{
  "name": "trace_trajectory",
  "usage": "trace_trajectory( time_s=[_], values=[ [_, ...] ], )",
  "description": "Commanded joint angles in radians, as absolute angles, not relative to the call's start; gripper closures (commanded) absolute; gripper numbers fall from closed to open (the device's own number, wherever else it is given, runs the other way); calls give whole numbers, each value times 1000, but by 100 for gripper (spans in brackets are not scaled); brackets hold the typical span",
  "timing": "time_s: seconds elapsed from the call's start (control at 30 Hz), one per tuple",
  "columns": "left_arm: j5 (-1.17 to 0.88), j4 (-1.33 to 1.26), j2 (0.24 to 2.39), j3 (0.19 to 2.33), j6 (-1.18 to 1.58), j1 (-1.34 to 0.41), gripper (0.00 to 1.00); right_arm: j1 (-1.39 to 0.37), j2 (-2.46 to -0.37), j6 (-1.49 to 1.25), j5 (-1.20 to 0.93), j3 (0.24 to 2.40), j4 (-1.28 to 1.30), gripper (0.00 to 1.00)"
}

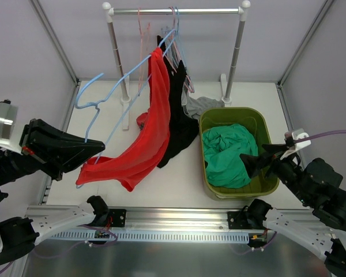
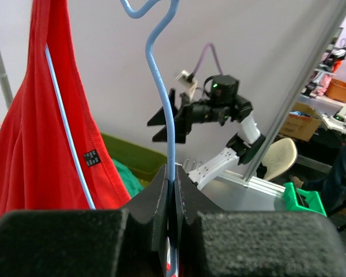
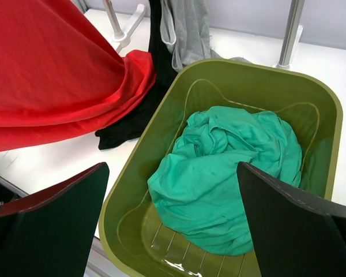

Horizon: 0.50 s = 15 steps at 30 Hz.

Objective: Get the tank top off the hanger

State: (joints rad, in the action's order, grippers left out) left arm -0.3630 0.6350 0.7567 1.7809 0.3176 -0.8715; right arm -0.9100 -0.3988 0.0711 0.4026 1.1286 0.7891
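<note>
A red tank top (image 1: 150, 133) hangs on a light blue wire hanger (image 1: 112, 98) pulled off the rail toward the left; its lower end trails on the table. My left gripper (image 1: 98, 151) is shut on the hanger's wire below the hook. In the left wrist view the blue wire (image 2: 168, 127) runs up out of the closed jaws, with the red tank top (image 2: 40, 127) to the left. My right gripper (image 1: 251, 164) is open and empty over the green bin. In the right wrist view its fingers (image 3: 300, 219) flank the green cloth, and the red top (image 3: 52, 75) lies upper left.
A clothes rack (image 1: 176, 11) stands at the back with more hangers, a black garment (image 1: 179, 115) and a grey one (image 1: 202, 105). An olive-green bin (image 1: 265, 124) at right holds a crumpled green cloth (image 1: 228, 153). The bin (image 3: 328, 104) also fills the right wrist view.
</note>
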Motion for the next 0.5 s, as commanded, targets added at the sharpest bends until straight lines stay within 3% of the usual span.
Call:
trace_trajectory(
  time_s=[0.0,0.17,0.47],
  values=[
    [-445,537,765,1861,291,-879,100,-914,-437,69,377,1155,736,0],
    [-443,538,727,1726,327,-879,100,-914,-448,64,272,1120,666,0],
    [-388,535,525,1246,437,-879,100,-914,-529,87,62,1060,568,1]
  ],
)
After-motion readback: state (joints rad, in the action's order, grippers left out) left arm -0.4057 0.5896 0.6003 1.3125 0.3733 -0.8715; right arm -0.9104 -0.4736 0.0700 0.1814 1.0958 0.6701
